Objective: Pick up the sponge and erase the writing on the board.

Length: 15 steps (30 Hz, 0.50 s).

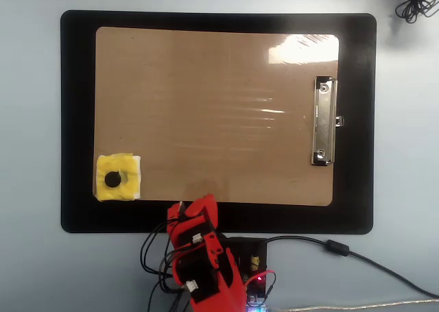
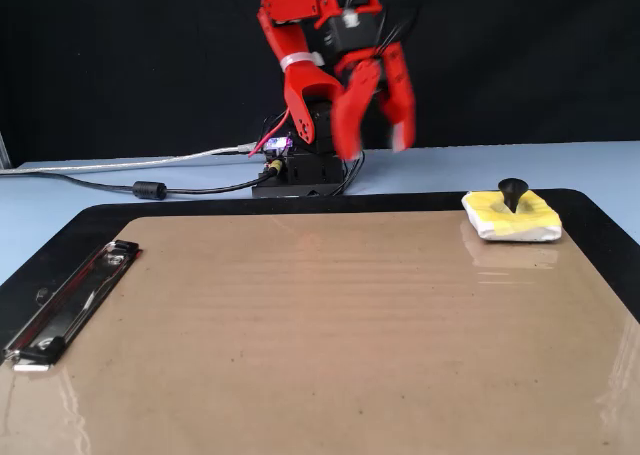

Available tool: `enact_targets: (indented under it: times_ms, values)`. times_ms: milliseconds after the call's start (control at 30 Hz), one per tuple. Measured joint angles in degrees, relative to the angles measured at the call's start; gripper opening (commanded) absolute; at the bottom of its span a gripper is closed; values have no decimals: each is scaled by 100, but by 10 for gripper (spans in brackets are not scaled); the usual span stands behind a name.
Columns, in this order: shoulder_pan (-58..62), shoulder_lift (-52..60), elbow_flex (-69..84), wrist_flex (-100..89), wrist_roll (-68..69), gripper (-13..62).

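The small square yellow sponge (image 1: pixel 118 178) with a black knob in its centre sits on the lower left corner of the glossy tan clipboard (image 1: pixel 219 113) in the overhead view, well apart from the red gripper (image 2: pixel 372 103), which hangs with jaws spread and empty near the arm's base. No writing shows on the board (glare may hide some). If any remains, descend squarely over the knob before closing.

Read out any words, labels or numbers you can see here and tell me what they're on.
None can be read.
The board carries no visible writing in either view.
The sponge has only a black spot, no text.
The small white patches on the arm near the pincer are too blurred to read.
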<state>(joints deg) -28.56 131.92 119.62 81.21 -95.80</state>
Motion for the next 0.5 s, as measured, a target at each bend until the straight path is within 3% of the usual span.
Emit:
enact_targets:
  times_ms: [233, 500]
  values:
    - [1116, 0, 0, 2206, 958, 340]
    - [1573, 9, 1222, 1767, 1028, 341]
